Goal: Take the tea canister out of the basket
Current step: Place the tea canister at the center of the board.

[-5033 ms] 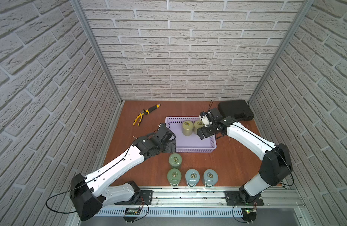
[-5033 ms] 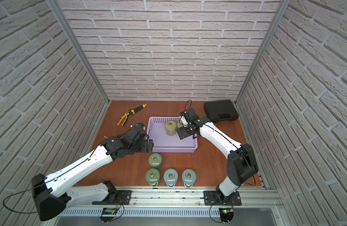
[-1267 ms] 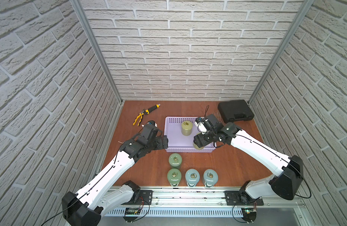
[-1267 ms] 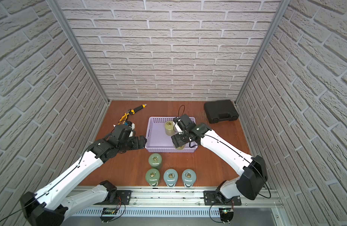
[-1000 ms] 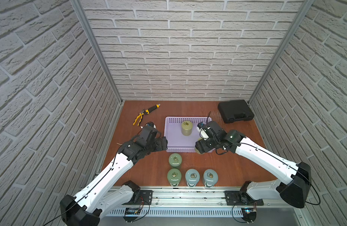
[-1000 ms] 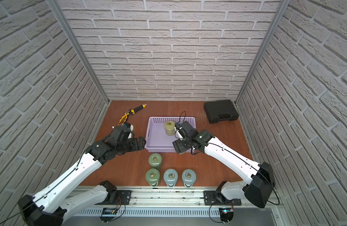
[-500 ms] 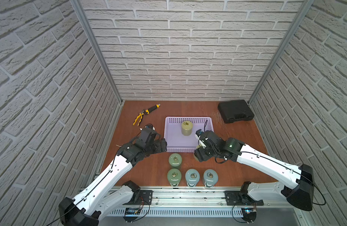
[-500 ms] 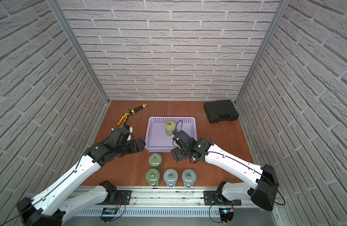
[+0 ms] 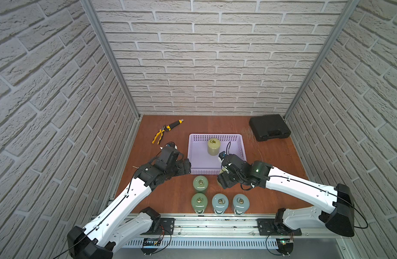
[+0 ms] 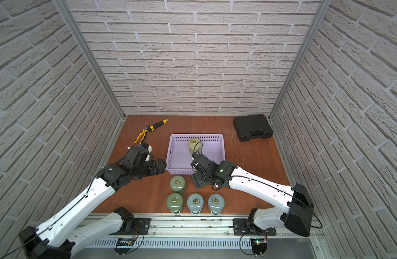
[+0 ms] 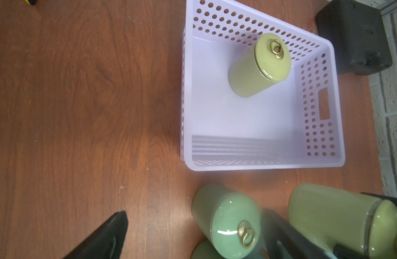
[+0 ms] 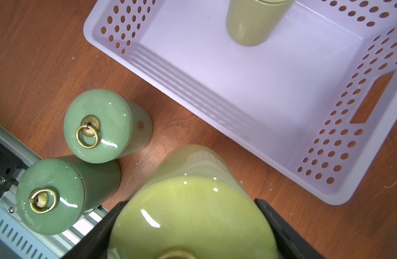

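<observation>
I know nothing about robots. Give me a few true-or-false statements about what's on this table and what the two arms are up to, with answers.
1. One yellowish canister stands inside the basket. True.
2. The right pincer is empty. False: it grips a matching canister outside the basket.
3. The left pincer holds the pliers. False: it is open and empty, and the pliers lie apart on the table.
4. In front of the basket, four canisters stand on the table. True.
5. The black case sits in the basket. False: it sits on the table.

We note pale brick-pattern walls (image 9: 215, 67), reddish wood desk (image 9: 271, 157), metal rail (image 9: 215, 224) along near edge; light seemingly even.
</observation>
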Controlling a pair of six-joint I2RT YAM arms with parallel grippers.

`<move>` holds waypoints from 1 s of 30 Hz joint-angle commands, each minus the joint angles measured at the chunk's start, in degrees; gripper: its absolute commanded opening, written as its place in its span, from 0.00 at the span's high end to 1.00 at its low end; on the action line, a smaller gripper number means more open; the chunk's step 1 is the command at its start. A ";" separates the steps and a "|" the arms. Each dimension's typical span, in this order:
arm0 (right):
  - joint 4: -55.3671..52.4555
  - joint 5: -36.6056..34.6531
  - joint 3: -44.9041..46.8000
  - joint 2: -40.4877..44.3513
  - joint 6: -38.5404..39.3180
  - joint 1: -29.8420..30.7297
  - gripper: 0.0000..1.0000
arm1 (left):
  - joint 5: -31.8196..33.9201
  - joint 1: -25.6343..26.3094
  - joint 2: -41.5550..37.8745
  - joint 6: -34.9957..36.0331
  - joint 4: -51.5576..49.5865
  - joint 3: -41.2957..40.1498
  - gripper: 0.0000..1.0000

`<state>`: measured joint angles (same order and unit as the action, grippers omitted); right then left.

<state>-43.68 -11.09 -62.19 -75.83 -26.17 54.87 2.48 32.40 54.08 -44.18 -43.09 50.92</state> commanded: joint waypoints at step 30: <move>10.58 -3.54 0.49 -9.39 -11.45 3.60 0.56 | 0.21 -0.45 -2.54 0.48 -3.35 -0.26 0.02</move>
<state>-37.80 -12.73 -61.56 -85.34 -35.31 57.95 2.50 32.36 52.40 -44.16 -45.69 50.92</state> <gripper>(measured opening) 0.852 0.983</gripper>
